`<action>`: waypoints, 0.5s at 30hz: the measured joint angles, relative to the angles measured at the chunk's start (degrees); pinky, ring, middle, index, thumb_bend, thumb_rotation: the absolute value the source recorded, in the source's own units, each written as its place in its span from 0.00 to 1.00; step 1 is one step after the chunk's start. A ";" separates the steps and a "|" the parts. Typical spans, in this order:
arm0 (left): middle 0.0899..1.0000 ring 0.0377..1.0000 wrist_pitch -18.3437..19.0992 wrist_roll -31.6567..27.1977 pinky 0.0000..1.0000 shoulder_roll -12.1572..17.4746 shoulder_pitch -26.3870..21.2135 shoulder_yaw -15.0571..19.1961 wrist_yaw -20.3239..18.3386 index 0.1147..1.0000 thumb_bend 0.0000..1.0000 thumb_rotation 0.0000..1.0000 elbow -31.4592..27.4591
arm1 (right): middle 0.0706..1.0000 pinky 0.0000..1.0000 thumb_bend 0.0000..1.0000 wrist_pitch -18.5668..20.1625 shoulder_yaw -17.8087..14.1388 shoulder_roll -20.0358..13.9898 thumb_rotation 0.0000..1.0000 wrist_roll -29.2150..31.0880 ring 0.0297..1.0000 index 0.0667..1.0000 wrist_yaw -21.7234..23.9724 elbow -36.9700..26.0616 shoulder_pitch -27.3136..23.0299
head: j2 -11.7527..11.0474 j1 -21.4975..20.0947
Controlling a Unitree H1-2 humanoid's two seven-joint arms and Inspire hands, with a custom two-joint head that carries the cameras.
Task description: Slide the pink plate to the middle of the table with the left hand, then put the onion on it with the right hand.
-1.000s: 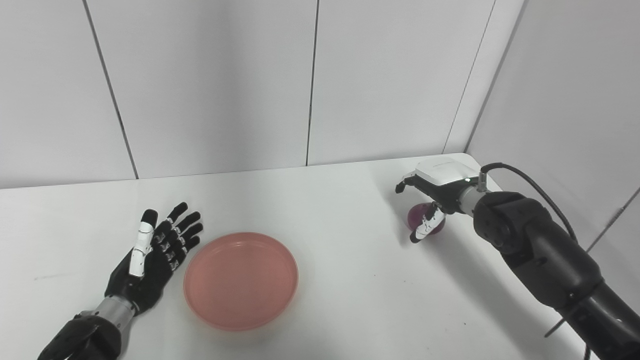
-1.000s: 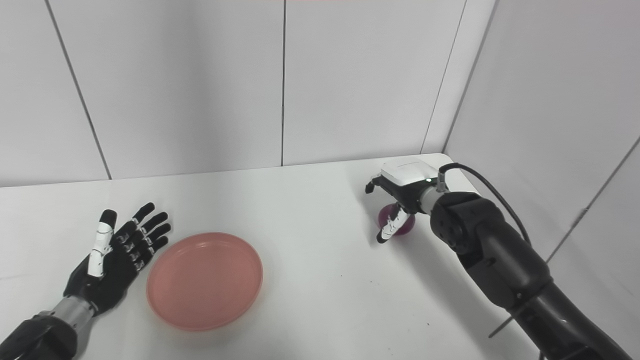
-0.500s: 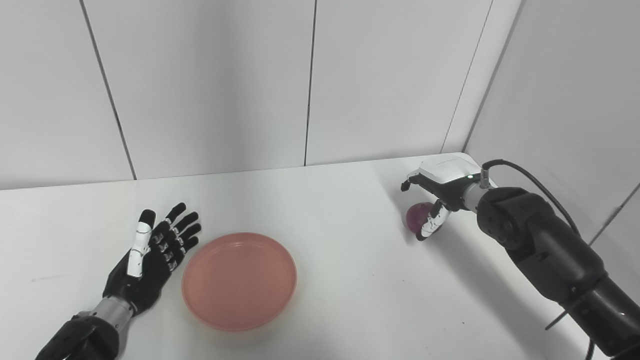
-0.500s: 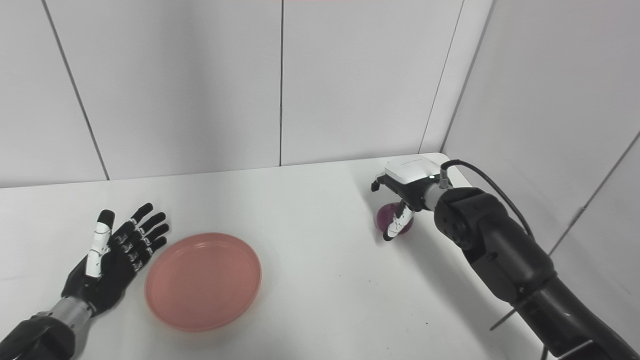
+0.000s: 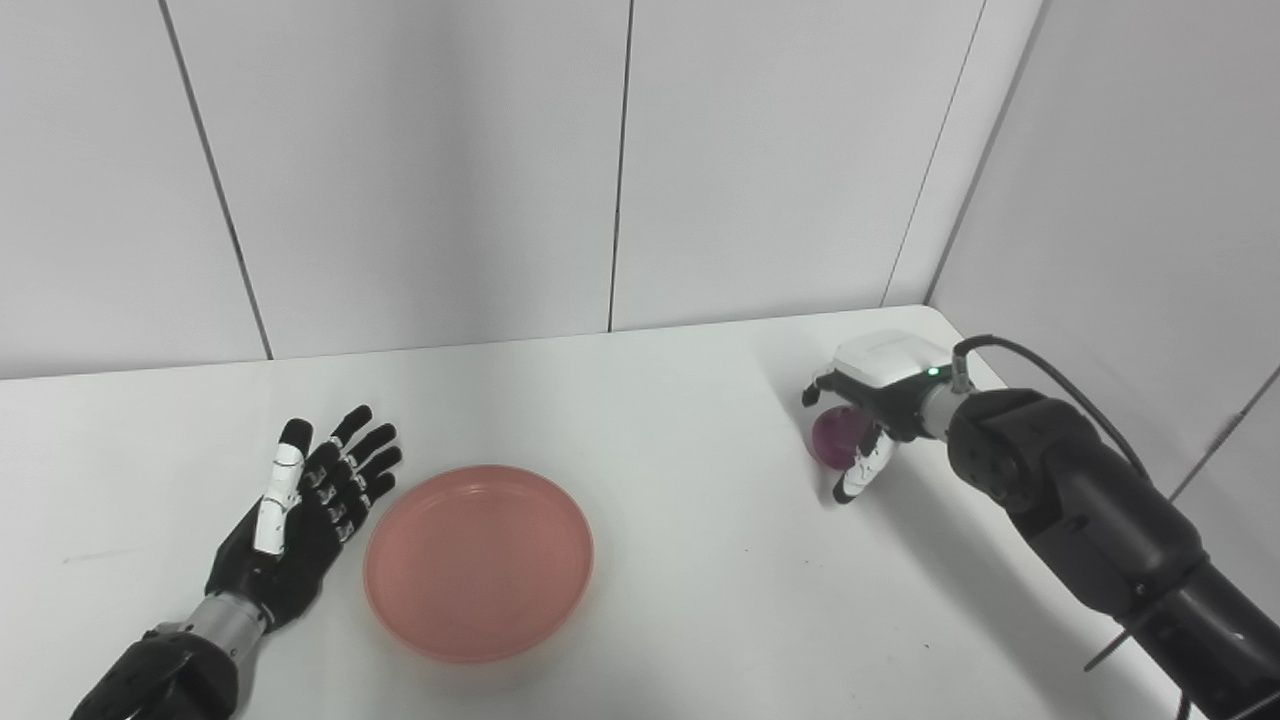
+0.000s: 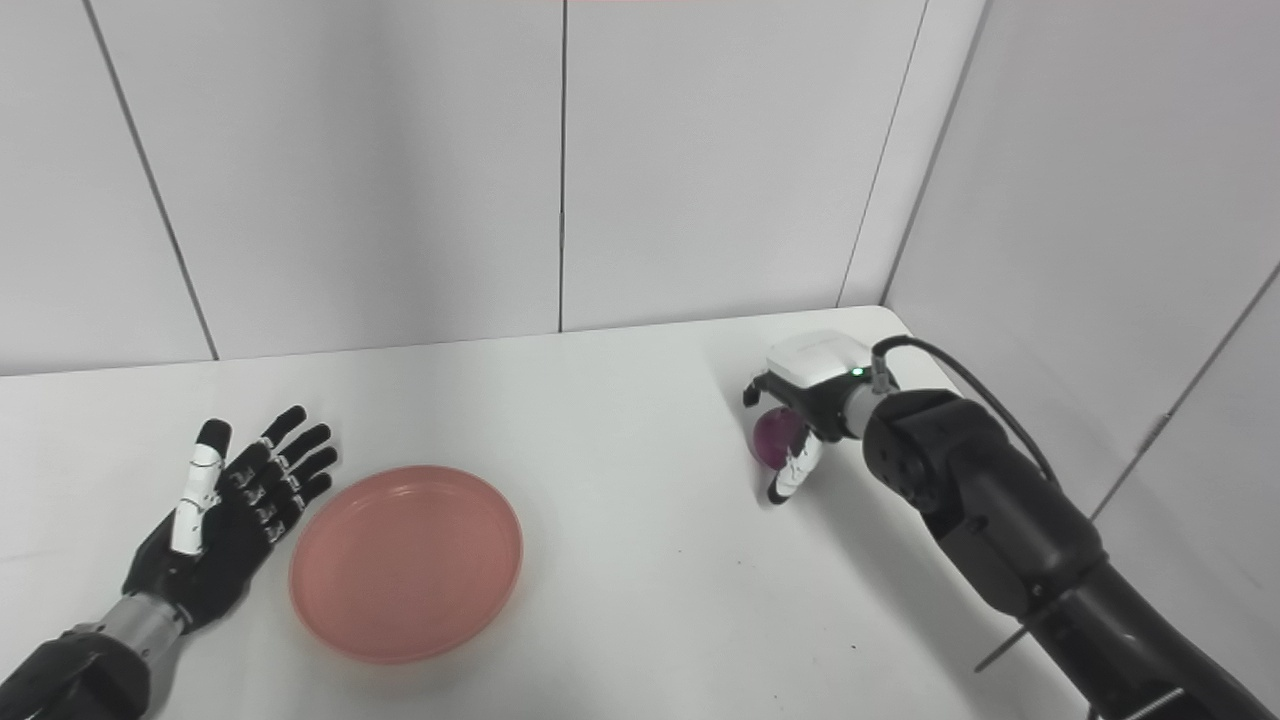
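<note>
The pink plate (image 5: 478,559) lies on the white table (image 5: 680,560), left of the middle. My left hand (image 5: 305,520) rests open beside the plate's left rim, palm up and fingers spread, not touching it. Far right, the purple onion (image 5: 833,434) sits low at the table under my right hand (image 5: 872,420). That hand's fingers curl over the onion's far side and its black-tipped white thumb (image 5: 860,476) is held open by the near side, reaching down to the table. The right eye view shows the same onion (image 6: 773,437) tucked in that hand (image 6: 812,412).
White wall panels close the back and right side of the table, and the right hand works near the back right corner (image 5: 925,312). A black cable (image 5: 1040,352) loops from the right wrist. Bare tabletop lies between plate and onion.
The right hand has dropped lower onto the onion and its fingers have curled closer round it. The left hand and the plate have stayed put.
</note>
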 measured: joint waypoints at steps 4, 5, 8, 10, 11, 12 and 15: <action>0.95 0.96 0.00 0.02 0.99 0.06 0.00 -0.17 0.00 0.97 0.71 0.94 -0.04 | 0.87 0.71 1.00 -0.32 -0.36 0.49 0.34 0.66 0.91 0.79 -1.18 1.04 0.32 | 0.00 0.44; 0.95 0.96 0.00 0.02 0.99 0.14 0.00 -0.29 -0.01 0.97 0.71 0.94 -0.03 | 0.87 0.71 1.00 -0.56 -0.54 0.60 0.34 1.02 0.91 0.79 -2.00 1.38 0.48 | 0.00 0.44; 0.95 0.95 0.00 0.03 1.00 0.25 0.00 -0.43 -0.02 0.96 0.72 0.92 -0.02 | 0.87 0.69 1.00 -2.14 -1.43 1.15 0.34 2.31 0.91 0.78 -5.63 3.83 1.40 | 0.00 0.53; 0.95 0.95 0.00 0.02 1.00 0.31 0.00 -0.42 -0.03 0.95 0.73 0.90 -0.02 | 0.88 0.70 1.00 -3.24 -1.67 1.27 0.34 2.55 0.91 0.78 -7.76 5.02 2.02 | 0.00 0.53; 0.95 0.95 0.00 0.02 1.00 0.32 0.02 -0.42 -0.03 0.95 0.74 0.90 -0.02 | 0.88 0.71 1.00 -3.50 -1.67 1.27 0.34 2.54 0.91 0.79 -8.19 5.18 2.24 | -0.17 0.61; 0.95 0.95 0.00 0.02 1.00 0.36 0.02 -0.42 -0.03 0.95 0.74 0.90 0.00 | 0.89 0.71 1.00 -3.66 -1.66 1.29 0.34 2.47 0.91 0.79 -8.90 5.34 2.36 | -0.18 0.62; 0.95 0.96 0.00 0.03 1.00 0.42 0.02 -0.50 -0.03 0.96 0.74 0.90 0.04 | 0.89 0.73 1.00 -3.95 -1.71 1.27 0.33 2.18 0.92 0.79 -10.52 6.13 2.33 | -0.18 0.62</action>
